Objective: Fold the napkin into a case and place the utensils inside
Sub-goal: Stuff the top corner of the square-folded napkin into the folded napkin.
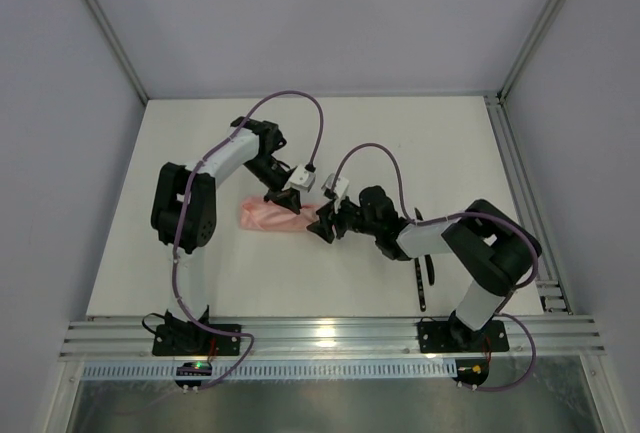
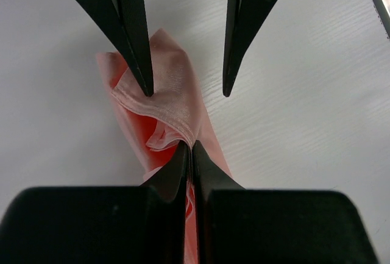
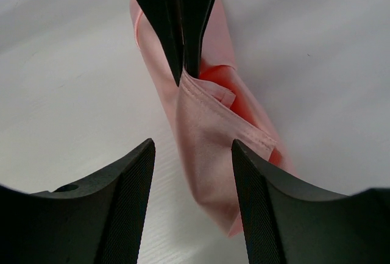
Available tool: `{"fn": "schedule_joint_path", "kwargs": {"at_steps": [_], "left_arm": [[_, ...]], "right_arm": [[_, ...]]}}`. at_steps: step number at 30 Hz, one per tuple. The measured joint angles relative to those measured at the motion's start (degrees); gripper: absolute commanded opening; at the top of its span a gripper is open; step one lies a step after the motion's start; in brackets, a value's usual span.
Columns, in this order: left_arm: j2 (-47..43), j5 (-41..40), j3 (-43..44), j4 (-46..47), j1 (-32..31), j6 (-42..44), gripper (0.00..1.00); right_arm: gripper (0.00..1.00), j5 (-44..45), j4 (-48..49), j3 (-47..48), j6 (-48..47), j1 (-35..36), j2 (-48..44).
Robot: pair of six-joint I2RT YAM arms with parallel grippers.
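The salmon-pink napkin (image 1: 270, 217) lies mid-table, folded into a narrow layered case. My left gripper (image 1: 284, 200) is at its right end, and in the left wrist view it (image 2: 191, 152) is shut on a raised fold of the cloth (image 2: 173, 102). My right gripper (image 1: 323, 228) is open, with its jaws on either side of the case's end (image 3: 207, 136) in the right wrist view (image 3: 192, 148). One of its fingers (image 2: 131, 32) touches the cloth. The dark utensils (image 1: 421, 278) lie on the table by the right arm, outside the case.
The table's aluminium rails run along the near edge (image 1: 330, 335) and the right side (image 1: 520, 183). Purple cables loop over both arms (image 1: 300, 103). White walls enclose the table at the back and sides.
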Motion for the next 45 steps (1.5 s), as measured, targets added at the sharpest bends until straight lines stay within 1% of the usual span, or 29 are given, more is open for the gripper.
{"fn": "schedule_joint_path", "kwargs": {"at_steps": [4,9,16,19,20,24,26,28,29,32,35,39,45], "left_arm": [[0.0,0.1,0.0,0.0,0.0,0.2,0.0],[0.0,0.3,0.0,0.0,0.0,1.1,0.0],[0.0,1.8,0.0,0.0,0.0,1.3,0.0],[0.0,2.1,0.0,0.0,0.0,1.2,0.0],[0.0,2.1,0.0,0.0,0.0,1.2,0.0],[0.3,2.0,0.0,0.1,0.1,1.0,0.0],[0.7,1.9,0.0,0.3,0.2,0.6,0.01],[1.0,1.9,0.0,0.6,0.2,-0.6,0.17],[1.1,1.9,0.0,0.7,0.2,-1.7,0.29],[1.2,1.9,0.0,0.6,0.4,-6.1,0.42],[1.2,1.3,-0.2,1.6,1.1,-15.2,0.43],[-1.4,-2.1,-3.2,9.2,3.0,-29.1,0.44],[-7.8,-8.3,-9.4,16.1,6.3,-41.1,0.48]], "right_arm": [[0.57,-1.1,0.4,0.8,0.3,-0.7,2.7],[0.57,-2.7,3.5,1.0,2.3,-1.6,5.4],[0.45,-4.7,6.8,3.1,6.6,-1.9,10.7],[0.36,-5.3,7.5,3.7,8.4,-2.0,12.3],[0.25,-5.4,7.8,3.8,9.1,-2.0,12.7],[0.09,-6.4,9.2,5.0,12.3,-2.3,15.3],[0.07,-6.7,9.8,5.1,14.1,-2.5,15.8],[0.04,-6.9,9.6,5.1,15.4,-2.8,15.9],[0.04,-7.0,9.3,5.1,16.2,-3.0,15.9],[0.04,-7.0,8.0,5.1,18.1,-3.5,16.0],[0.04,-7.6,6.3,5.6,20.1,-4.0,16.2],[0.04,-9.4,4.8,6.5,22.8,-4.4,16.5],[0.04,-12.6,-0.2,8.9,26.7,-5.4,16.8]]}}
